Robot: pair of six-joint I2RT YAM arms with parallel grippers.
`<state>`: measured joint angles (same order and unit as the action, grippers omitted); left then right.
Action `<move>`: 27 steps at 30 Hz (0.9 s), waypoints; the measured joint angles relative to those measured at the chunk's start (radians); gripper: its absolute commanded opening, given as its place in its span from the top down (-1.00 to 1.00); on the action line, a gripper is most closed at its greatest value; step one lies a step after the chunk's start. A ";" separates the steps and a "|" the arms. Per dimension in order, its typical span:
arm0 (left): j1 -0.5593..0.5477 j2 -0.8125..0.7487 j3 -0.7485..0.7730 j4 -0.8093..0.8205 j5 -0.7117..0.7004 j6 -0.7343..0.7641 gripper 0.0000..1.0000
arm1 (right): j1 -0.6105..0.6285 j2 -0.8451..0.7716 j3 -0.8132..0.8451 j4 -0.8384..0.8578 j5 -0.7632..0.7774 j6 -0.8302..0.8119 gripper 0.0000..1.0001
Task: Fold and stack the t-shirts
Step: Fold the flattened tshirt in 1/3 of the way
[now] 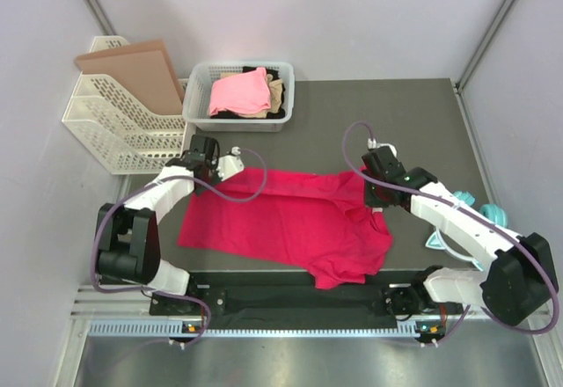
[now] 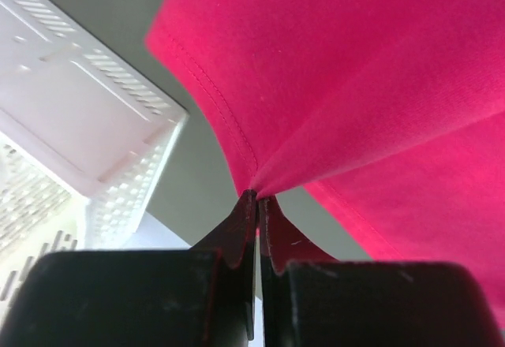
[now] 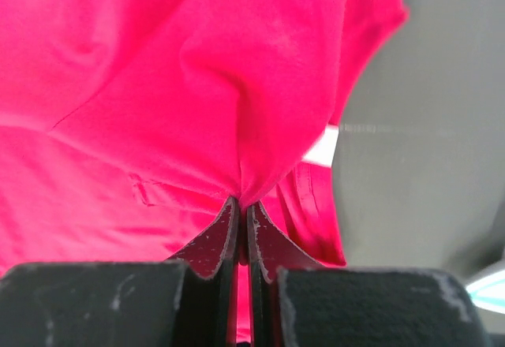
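Crimson t-shirt (image 1: 281,220) pinched by left hand (image 2: 257,199), right hand (image 3: 243,205).

Bright, even light falls from overhead in the top view; the crimson t-shirt (image 1: 290,220) throws only a thin, soft shadow on the dark bench (image 1: 396,123). Nearer than the shirt, a metal ledge (image 1: 308,365) carries a pale sheen; left of the shirt, the white mesh rack (image 1: 114,132) is nearly washed out. In the left wrist view the shirt's hem stitching is crisp, the rack left of it blown white and soft, the left gripper (image 2: 258,201) in deep shadow. In the right wrist view the shirt's colour saturates, flattening its folds; a glaring white strip shows right of it, and the right gripper (image 3: 243,209) is dark.
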<state>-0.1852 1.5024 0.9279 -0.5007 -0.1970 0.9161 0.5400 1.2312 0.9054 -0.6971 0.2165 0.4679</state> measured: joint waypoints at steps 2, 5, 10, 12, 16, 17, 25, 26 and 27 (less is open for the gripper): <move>0.000 -0.032 -0.040 0.002 0.010 0.003 0.54 | 0.003 -0.019 -0.040 0.000 0.000 0.018 0.89; 0.000 -0.052 -0.085 0.000 0.018 0.007 -0.28 | 0.004 -0.041 -0.076 0.000 0.000 0.042 0.00; 0.003 -0.052 -0.109 -0.018 0.012 0.016 -0.58 | 0.013 -0.048 -0.079 -0.016 0.008 0.060 -0.23; 0.003 -0.052 -0.089 -0.043 0.016 0.018 -0.60 | 0.016 -0.051 -0.064 -0.044 0.010 0.060 -0.22; 0.003 -0.052 0.060 -0.118 0.038 0.000 -0.63 | 0.017 -0.053 0.035 -0.079 0.018 0.052 -0.22; 0.003 -0.052 0.109 -0.126 0.051 -0.005 -0.63 | 0.018 -0.053 0.057 -0.077 0.022 0.049 -0.22; 0.003 0.032 0.315 -0.129 0.136 -0.100 -0.52 | -0.003 0.137 0.177 0.003 0.071 -0.006 -0.12; 0.003 0.065 0.320 -0.128 0.144 -0.114 -0.50 | -0.014 0.177 0.177 0.014 0.070 -0.013 -0.11; 0.003 0.103 0.322 -0.128 0.151 -0.130 -0.48 | -0.024 0.209 0.177 0.021 0.069 -0.016 -0.10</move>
<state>-0.1822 1.6058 1.2499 -0.6285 -0.0456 0.7856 0.5163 1.4403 1.0824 -0.6765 0.2852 0.4515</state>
